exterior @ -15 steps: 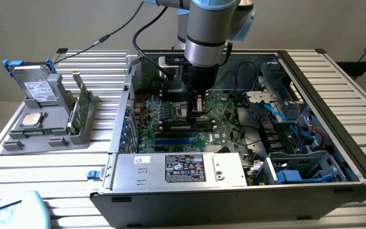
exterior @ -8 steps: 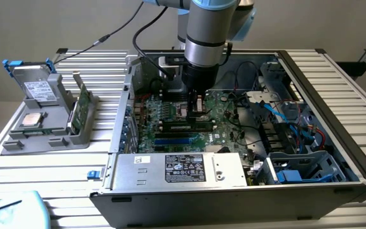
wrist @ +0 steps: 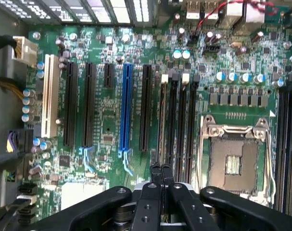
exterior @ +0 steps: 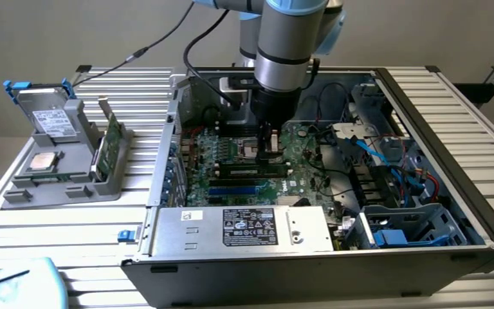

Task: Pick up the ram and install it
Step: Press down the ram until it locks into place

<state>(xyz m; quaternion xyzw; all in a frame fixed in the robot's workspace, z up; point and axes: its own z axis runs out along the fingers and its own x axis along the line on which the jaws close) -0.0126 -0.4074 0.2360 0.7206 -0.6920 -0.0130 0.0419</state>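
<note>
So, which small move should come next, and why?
Probably press gently straight down: the ram stands among the memory slots near the CPU socket, the shut jaws sit over one end, and I cannot tell whether it is seated.

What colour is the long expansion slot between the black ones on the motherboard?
Blue, clearest in the wrist view.

Lying open on slatted surface (exterior: pixel 75 225): computer case (exterior: pixel 453 193) | showing inside: green motherboard (wrist: pixel 112 120), blue slot (wrist: pixel 126 108), white slot (wrist: pixel 50 96), empty CPU socket (wrist: pixel 234 161) | sitting along near edge: power supply (exterior: pixel 242 228) | standing at exterior view's left: grey holder (exterior: pixel 58 170) carrying drive (exterior: pixel 54 122)
</note>
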